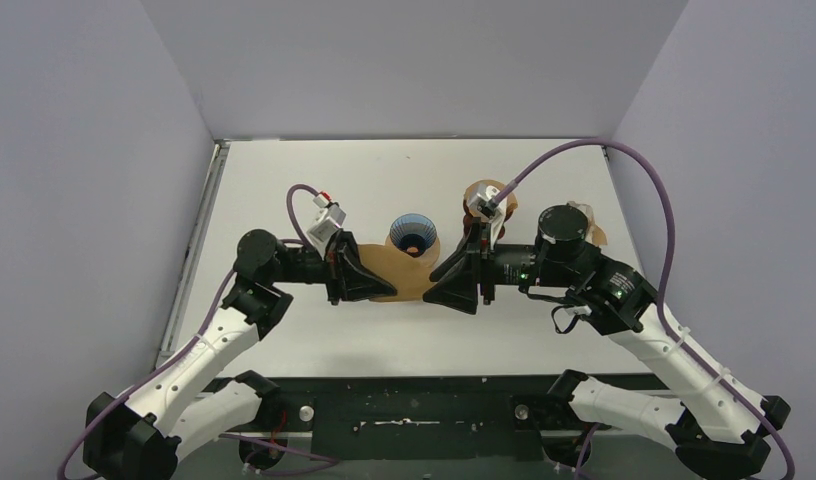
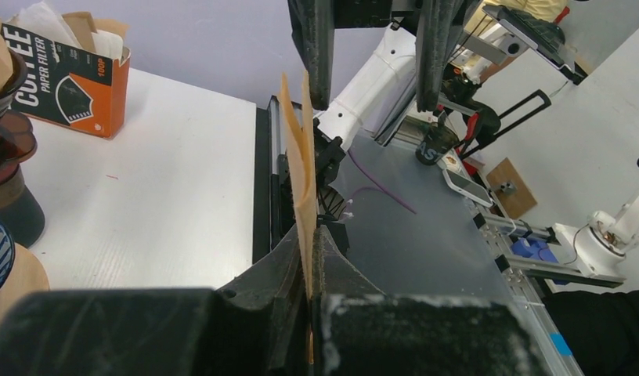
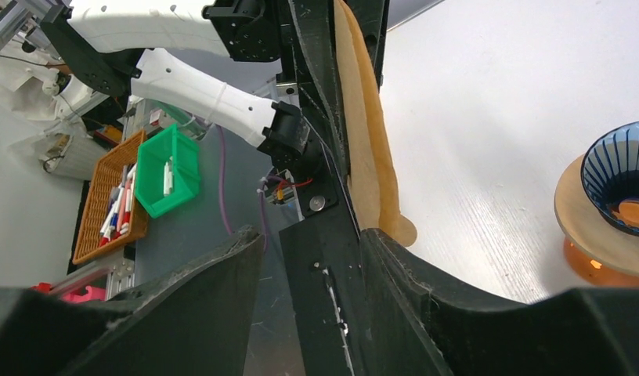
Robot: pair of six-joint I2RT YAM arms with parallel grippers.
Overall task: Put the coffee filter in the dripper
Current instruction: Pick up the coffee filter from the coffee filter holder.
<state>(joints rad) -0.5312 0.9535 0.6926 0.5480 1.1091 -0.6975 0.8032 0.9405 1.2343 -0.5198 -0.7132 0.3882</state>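
A brown paper coffee filter (image 1: 409,278) hangs flat in front of the blue ribbed dripper (image 1: 412,233), which sits on a round wooden stand (image 1: 424,262). My left gripper (image 1: 387,284) is shut on the filter's edge; in the left wrist view (image 2: 310,235) the filter (image 2: 301,157) rises edge-on from the jaws, its two layers slightly parted at the top. My right gripper (image 1: 431,290) faces it, open. In the right wrist view (image 3: 312,235) the filter (image 3: 367,133) lies by the right-hand finger (image 3: 426,290), not between the jaws. The dripper (image 3: 622,176) is at the right.
An orange and black filter box (image 2: 66,70) and a dark glass pot (image 2: 7,157) stand at the back of the table. A black cylinder (image 1: 564,225) is a joint of my right arm. The table's black front rail (image 1: 414,400) runs along its near edge.
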